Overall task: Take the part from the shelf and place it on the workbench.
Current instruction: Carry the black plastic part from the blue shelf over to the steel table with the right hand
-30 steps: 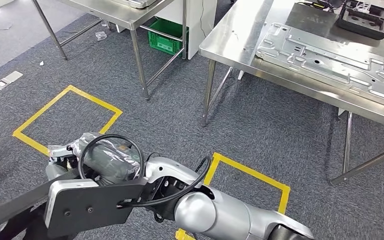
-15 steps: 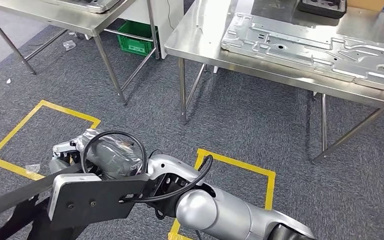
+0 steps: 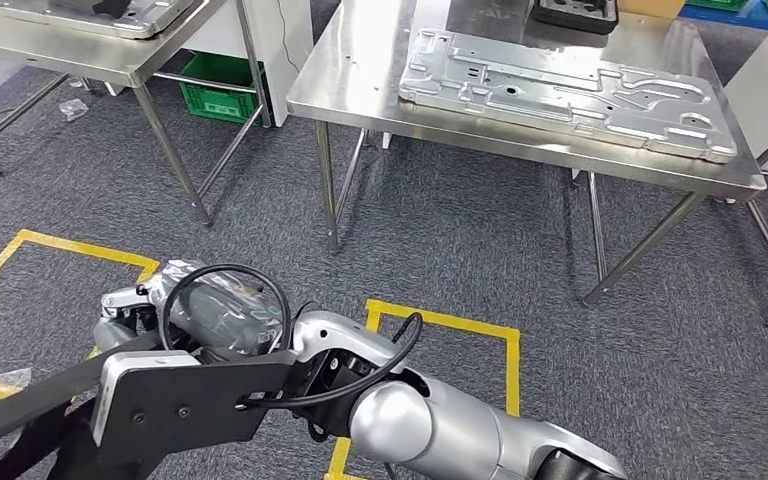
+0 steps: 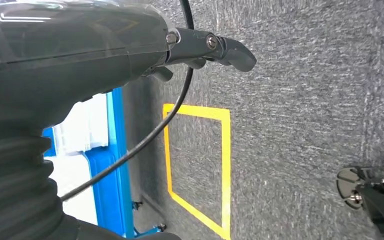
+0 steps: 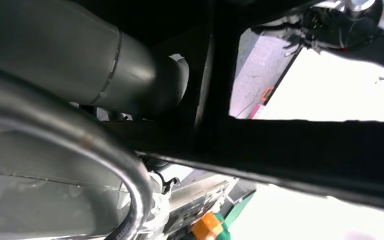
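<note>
right hand (image 3: pixel 140 310): low in front of the robot, on a long black part (image 3: pixel 30 405), grip too hidden to tell | left hand (image 4: pixel 200 47): fingers stick out over grey carpet, holding nothing seen | workbench (image 3: pixel 360 90): ahead, silver plate (image 3: pixel 560 90) on top

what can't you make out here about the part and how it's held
- Head view: right hand is mostly hidden behind the black part and cable; grip unclear.
- Head view: the part runs off the picture's edge.
- Right wrist view: dark and blurred shapes up close.
- Left wrist view: left hand fingers mostly hidden by its cover.
</note>
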`<action>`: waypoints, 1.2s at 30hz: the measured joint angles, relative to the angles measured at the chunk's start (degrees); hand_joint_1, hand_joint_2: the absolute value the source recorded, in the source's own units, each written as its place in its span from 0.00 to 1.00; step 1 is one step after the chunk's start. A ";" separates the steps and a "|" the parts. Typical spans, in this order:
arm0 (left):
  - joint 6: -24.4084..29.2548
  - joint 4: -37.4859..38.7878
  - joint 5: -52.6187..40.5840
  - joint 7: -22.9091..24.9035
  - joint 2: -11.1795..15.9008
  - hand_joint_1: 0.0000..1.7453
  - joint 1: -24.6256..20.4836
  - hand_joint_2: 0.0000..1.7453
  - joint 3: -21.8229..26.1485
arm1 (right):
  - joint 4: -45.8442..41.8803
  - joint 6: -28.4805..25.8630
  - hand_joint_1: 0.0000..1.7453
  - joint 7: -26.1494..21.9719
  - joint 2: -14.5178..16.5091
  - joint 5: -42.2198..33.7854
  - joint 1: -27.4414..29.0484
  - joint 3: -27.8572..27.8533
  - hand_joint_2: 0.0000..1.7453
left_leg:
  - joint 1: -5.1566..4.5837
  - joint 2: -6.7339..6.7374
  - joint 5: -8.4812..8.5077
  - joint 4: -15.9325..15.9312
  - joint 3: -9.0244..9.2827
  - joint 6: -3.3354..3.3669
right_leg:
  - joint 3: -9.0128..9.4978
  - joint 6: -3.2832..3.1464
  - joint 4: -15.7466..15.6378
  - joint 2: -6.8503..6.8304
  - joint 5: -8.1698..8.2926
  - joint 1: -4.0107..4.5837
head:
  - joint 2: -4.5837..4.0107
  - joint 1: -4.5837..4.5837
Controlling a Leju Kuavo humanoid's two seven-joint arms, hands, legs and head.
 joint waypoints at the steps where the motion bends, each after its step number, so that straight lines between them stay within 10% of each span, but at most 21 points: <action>1: 0.00 0.00 0.00 0.05 0.01 0.00 0.04 1.00 0.00 | 0.00 -0.01 1.00 -0.01 -0.01 0.00 -0.03 0.01 0.00 | -0.12 0.61 -0.02 -0.05 0.03 0.20 | -1.79 0.10 3.70 -0.97 -1.76 0.00 | 0.00 0.11; 4: 0.01 0.00 0.00 0.03 0.02 0.00 0.09 1.00 0.00 | 0.00 0.01 1.00 0.01 -0.13 0.01 0.07 0.03 0.00 | -0.39 2.55 -0.16 -0.01 0.08 0.43 | -5.77 0.23 11.69 -2.00 -3.95 -0.24 | 0.00 0.14; 8: 0.00 0.00 -0.02 0.03 0.01 0.00 -0.05 1.00 0.00 | 0.00 0.02 1.00 0.01 -0.13 0.00 -0.10 0.02 0.00 | -0.70 4.29 -0.55 0.01 0.51 0.19 | 0.68 -0.23 -0.87 -4.41 2.11 0.21 | 0.00 0.14; 13: 0.01 -0.01 -0.17 0.04 0.02 0.00 -0.12 1.00 0.00 | -0.03 0.01 1.00 0.01 -0.02 0.00 -0.25 -0.03 0.00 | -1.02 5.66 -1.24 0.17 0.82 -1.01 | 2.79 -0.94 -5.10 -4.43 2.76 0.52 | 0.01 0.09; 19: 0.06 0.00 -0.20 0.04 0.03 0.00 0.02 1.00 0.00 | -0.04 0.04 1.00 0.05 0.26 0.01 -0.16 0.05 0.00 | -0.59 2.01 -8.27 16.26 -6.45 -1.68 | 3.39 -1.87 -5.53 -1.93 2.96 -0.05 | 0.00 -0.05; 23: 0.11 0.00 -0.19 0.01 0.09 0.00 0.06 1.00 -0.01 | -0.04 0.05 1.00 0.07 0.29 0.02 -0.11 0.04 0.00 | 0.26 -0.11 -1.42 4.68 -1.65 -1.96 | 3.56 -1.34 -5.02 0.28 2.65 -0.20 | 0.00 -0.08; 26: 0.14 0.00 -0.27 -0.50 0.09 0.00 0.12 1.00 -0.02 | -0.04 0.07 1.00 0.09 0.33 0.01 -0.11 0.04 0.00 | 0.26 -1.86 -0.63 0.80 -0.08 -1.85 | 2.86 -0.53 -4.55 1.51 2.69 -0.20 | 0.00 -0.11; 30: 0.13 0.00 -0.34 -0.16 0.03 0.00 0.02 1.00 0.00 | -0.04 0.06 1.00 0.07 0.25 0.00 -0.22 0.00 0.00 | 0.21 0.02 -0.38 0.57 -0.05 -0.47 | 1.02 0.24 -1.53 -0.16 0.84 -0.33 | 0.00 -0.06; 33: 0.13 0.00 -0.35 -0.01 0.03 0.00 0.09 1.00 0.00 | -0.04 0.06 1.00 0.04 0.21 0.00 -0.24 0.02 0.00 | 0.00 1.85 -0.51 0.56 -0.02 0.09 | -4.41 0.42 9.33 -1.92 -3.74 -0.44 | 0.00 -0.03; 36: 0.12 0.00 -0.35 0.03 0.03 0.00 0.03 1.00 0.00 | -0.04 0.06 1.00 0.04 0.11 0.00 -0.11 0.02 0.00 | -0.13 3.58 -0.74 0.57 0.19 0.17 | -4.72 0.33 9.32 -2.42 -1.73 -0.45 | 0.00 -0.04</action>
